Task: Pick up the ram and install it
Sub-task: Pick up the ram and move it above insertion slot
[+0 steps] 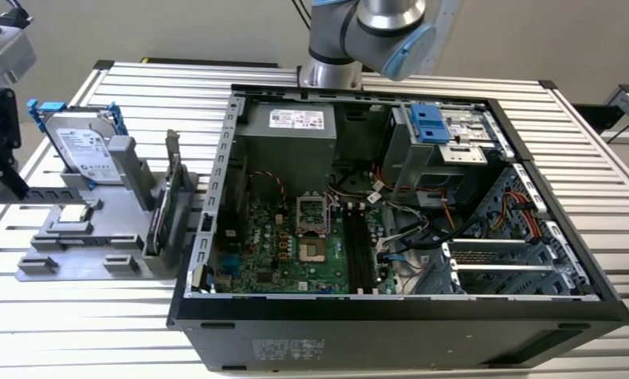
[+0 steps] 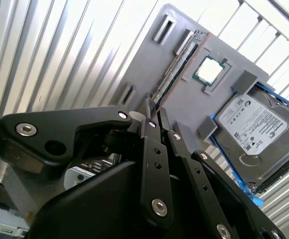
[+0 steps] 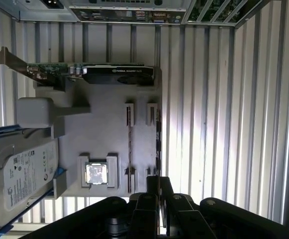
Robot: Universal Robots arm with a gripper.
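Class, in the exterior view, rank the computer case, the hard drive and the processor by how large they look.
Largest to smallest:
1. case, far the largest
2. hard drive
3. processor, clearly the smallest

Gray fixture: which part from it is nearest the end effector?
The ram, the thin dark stick held in the end effector's fingers, lifted above the fixture. The processor, hard drive and graphics card sit farther off.

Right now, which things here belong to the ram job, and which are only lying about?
For the job: ram, claw, black motherboard slots.
Lying about: hard drive, processor chip, graphics card.
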